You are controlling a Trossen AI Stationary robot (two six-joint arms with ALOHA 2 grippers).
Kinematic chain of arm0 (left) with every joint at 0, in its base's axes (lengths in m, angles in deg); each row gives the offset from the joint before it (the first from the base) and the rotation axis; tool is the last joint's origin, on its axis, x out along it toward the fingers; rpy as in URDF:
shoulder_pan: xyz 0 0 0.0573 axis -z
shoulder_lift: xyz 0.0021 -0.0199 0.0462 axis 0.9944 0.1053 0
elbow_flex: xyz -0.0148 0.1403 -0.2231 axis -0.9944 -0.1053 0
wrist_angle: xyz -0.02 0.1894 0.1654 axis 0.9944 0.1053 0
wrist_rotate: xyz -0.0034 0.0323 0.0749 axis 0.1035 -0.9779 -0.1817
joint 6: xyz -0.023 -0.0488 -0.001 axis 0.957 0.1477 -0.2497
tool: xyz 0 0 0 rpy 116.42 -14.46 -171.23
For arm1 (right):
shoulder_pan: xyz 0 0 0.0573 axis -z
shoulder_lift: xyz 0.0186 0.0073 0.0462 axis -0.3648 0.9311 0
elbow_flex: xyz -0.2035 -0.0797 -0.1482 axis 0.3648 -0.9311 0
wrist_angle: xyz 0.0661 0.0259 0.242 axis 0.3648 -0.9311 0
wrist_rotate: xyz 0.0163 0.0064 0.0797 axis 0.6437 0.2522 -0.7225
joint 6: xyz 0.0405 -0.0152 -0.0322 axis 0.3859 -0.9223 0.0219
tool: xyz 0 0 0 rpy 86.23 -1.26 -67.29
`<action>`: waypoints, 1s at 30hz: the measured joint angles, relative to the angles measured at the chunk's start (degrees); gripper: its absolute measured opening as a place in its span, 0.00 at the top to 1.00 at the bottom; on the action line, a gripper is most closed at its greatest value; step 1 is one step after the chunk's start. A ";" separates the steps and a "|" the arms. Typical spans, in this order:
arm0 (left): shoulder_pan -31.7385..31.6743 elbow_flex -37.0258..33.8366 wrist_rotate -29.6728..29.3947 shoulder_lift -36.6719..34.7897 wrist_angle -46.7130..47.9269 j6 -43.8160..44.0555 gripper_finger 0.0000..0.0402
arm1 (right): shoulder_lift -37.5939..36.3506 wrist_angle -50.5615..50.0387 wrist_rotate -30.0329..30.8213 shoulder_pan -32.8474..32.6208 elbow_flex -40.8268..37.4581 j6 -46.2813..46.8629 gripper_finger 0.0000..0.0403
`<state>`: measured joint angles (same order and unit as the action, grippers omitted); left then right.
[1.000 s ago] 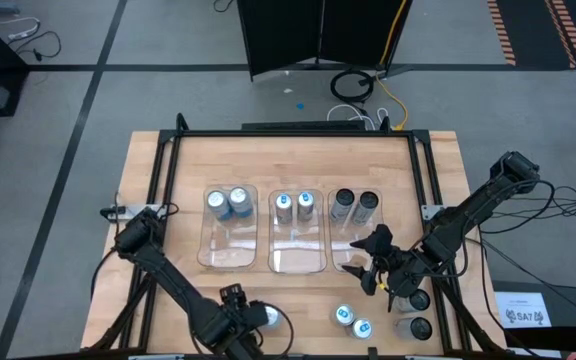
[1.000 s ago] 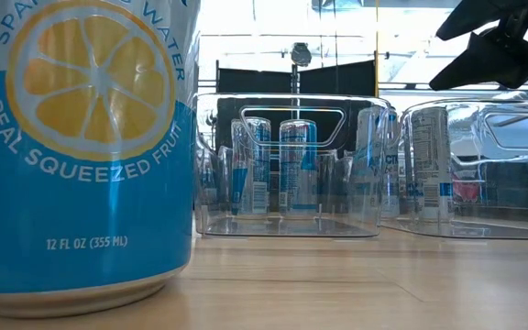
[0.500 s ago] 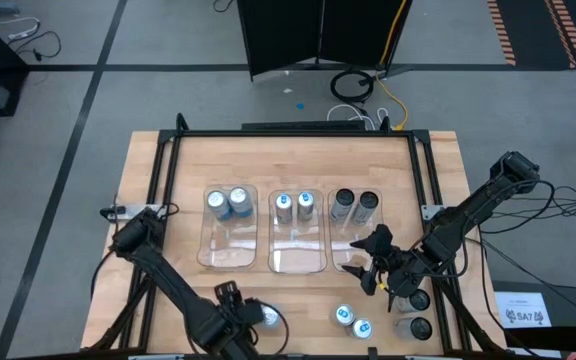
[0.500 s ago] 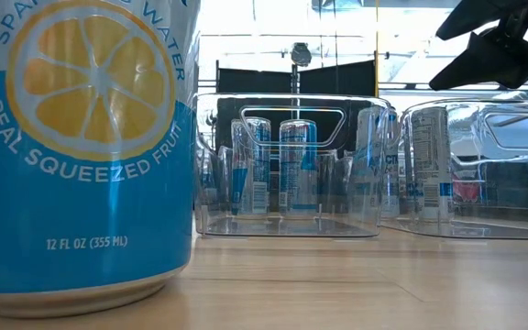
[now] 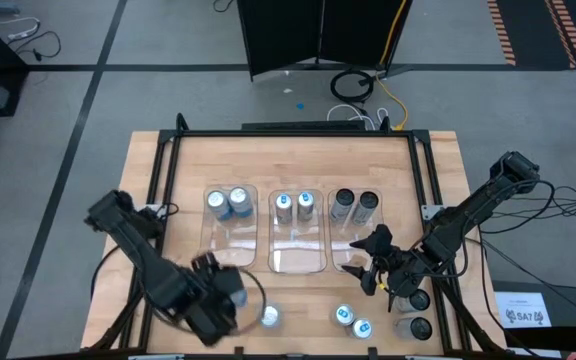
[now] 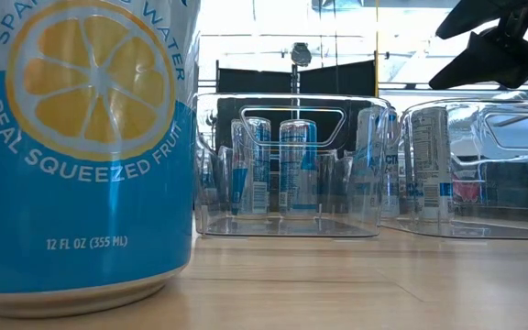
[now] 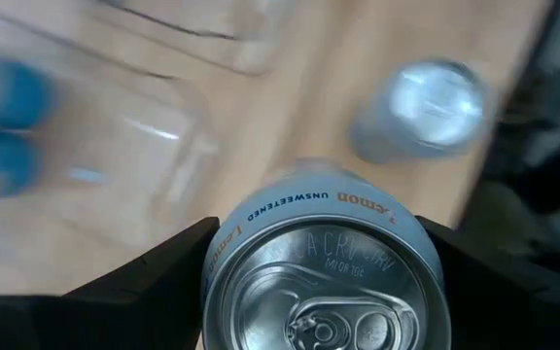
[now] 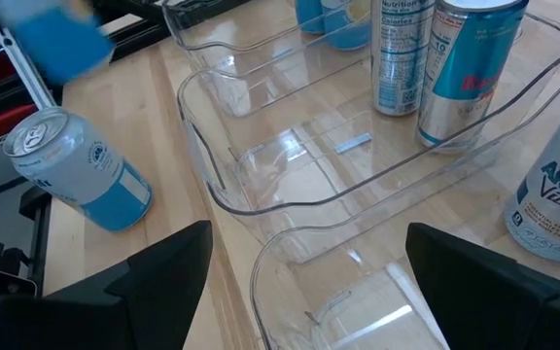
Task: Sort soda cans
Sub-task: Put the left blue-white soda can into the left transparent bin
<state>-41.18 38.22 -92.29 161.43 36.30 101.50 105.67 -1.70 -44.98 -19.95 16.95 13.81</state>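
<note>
While my overhead blurs the left gripper (image 5: 230, 292), my left wrist camera shows its wide-spread fingers (image 7: 154, 267) clamping a lemon can (image 7: 321, 262), lifted near the left bin (image 5: 230, 245); the right gripper (image 5: 373, 262) hovers open, empty.

2 cans stand in each of 3 bins (image 5: 298, 245). The lemon can (image 7: 321, 282) is upright. More cans (image 5: 353, 320) stand nearby.
</note>
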 joint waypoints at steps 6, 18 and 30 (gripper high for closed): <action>-5.10 -1.54 -3.53 -7.30 7.31 0.10 0.21 | 0.02 -0.02 0.10 -0.01 0.00 -0.02 0.17; -18.22 -22.11 -2.54 -17.58 5.52 -14.20 0.21 | 1.37 -0.05 0.29 -0.02 0.00 0.00 0.17; -27.21 -45.80 0.78 -30.43 -15.71 -21.68 0.21 | 1.86 0.28 0.22 0.00 0.00 0.02 0.17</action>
<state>-68.39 -7.58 -91.50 131.00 20.59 79.82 107.52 -1.42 -44.76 -19.95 16.95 13.83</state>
